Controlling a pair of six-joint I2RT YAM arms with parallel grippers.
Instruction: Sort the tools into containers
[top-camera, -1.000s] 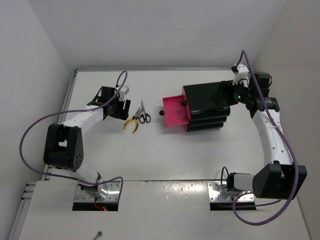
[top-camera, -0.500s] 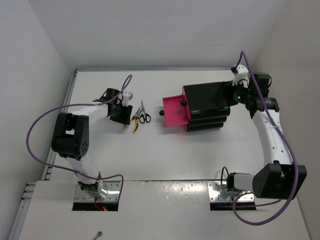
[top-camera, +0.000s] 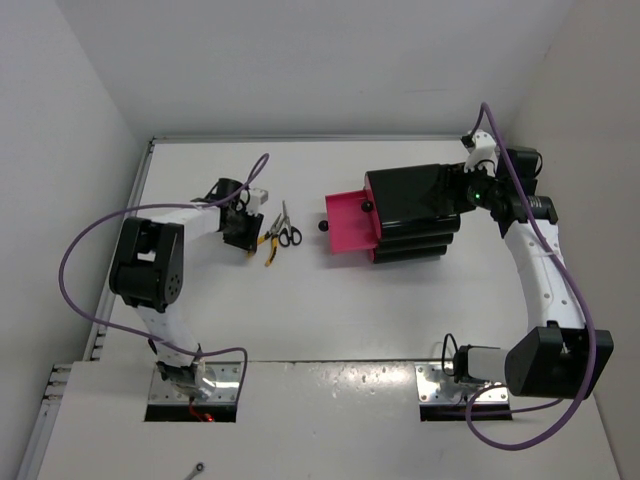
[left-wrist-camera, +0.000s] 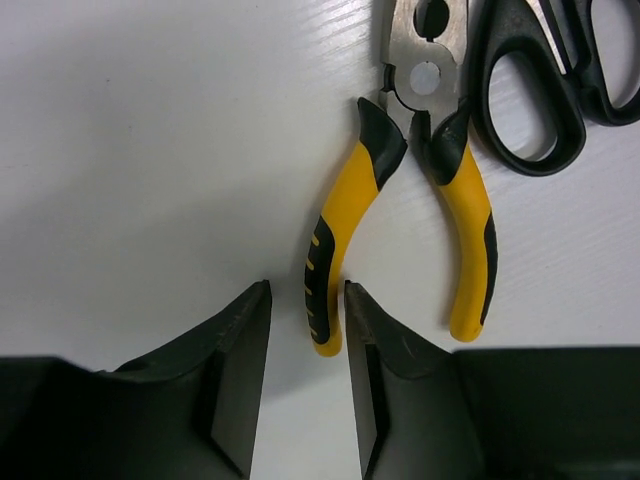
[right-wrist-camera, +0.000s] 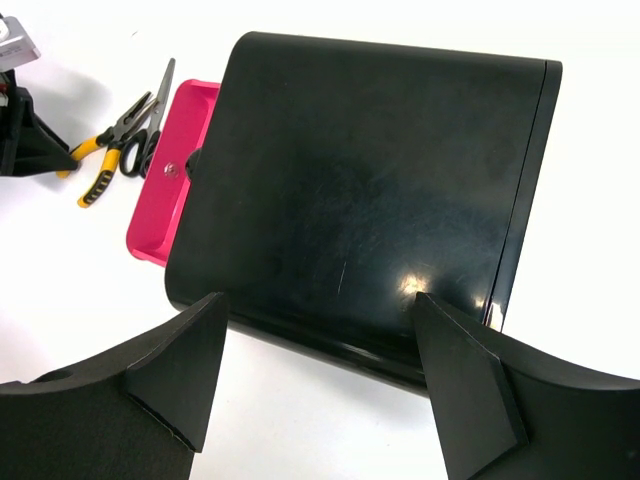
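Yellow-handled pliers (top-camera: 268, 243) and black-handled scissors (top-camera: 286, 231) lie side by side on the white table, left of the drawer box. My left gripper (top-camera: 248, 232) is down at the pliers. In the left wrist view the end of one pliers (left-wrist-camera: 345, 215) handle lies between the fingertips of this gripper (left-wrist-camera: 305, 295), which is open with a narrow gap on each side. The scissors (left-wrist-camera: 578, 70) lie just right of the pliers. The glossy black box (top-camera: 410, 200) has one magenta drawer (top-camera: 350, 222) pulled out leftward. My right gripper (right-wrist-camera: 319, 297) stands open over the box's (right-wrist-camera: 370, 160) right rear end.
Two other drawers (top-camera: 405, 248) sit closed in the box, one of them above the open one. White walls close the table on the left, back and right. The pulled-out drawer (right-wrist-camera: 165, 205) faces the tools (right-wrist-camera: 100, 165), with bare table between.
My left arm has swung in toward the pliers and its jaws have narrowed around one handle end. The right arm, the box and the tools have not moved.
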